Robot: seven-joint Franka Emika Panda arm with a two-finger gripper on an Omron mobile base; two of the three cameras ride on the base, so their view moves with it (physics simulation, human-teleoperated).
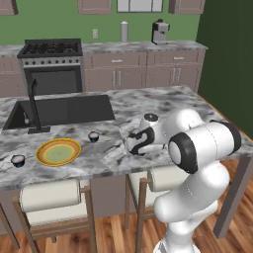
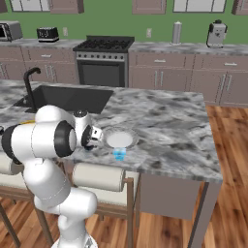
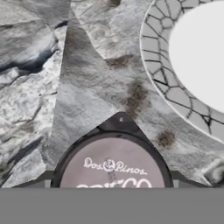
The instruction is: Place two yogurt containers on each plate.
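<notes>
Under the claw [image 3: 111,177], at the near edge of the grey marbled stone table [image 3: 78,87], sits a tiny round dark yogurt cup with a pale printed lid [image 3: 114,162]. In the hand view the cup is centred between the two dark tips, one at each side of its rim. Whether the tips already press the cup or merely flank it, I cannot tell.

The coming move turns on one relation. The round white-grey plate with a crackled rim [image 3: 159,57] lies just beside this cup, toward the upper right of the hand view. In the right base view the same plate [image 2: 131,134] lies to the right of the hand, with a small light-blue translucent object [image 2: 119,154] in front of it. The cup is round, so no grasp axis matters.

Well apart on the left, the yellow-orange plate with a greenish centre [image 1: 40,153] has one similar cup [image 1: 94,136] beside it and another [image 1: 18,160] on its far side, both off the plate. Judging from this, neither plate holds a cup yet.
</notes>
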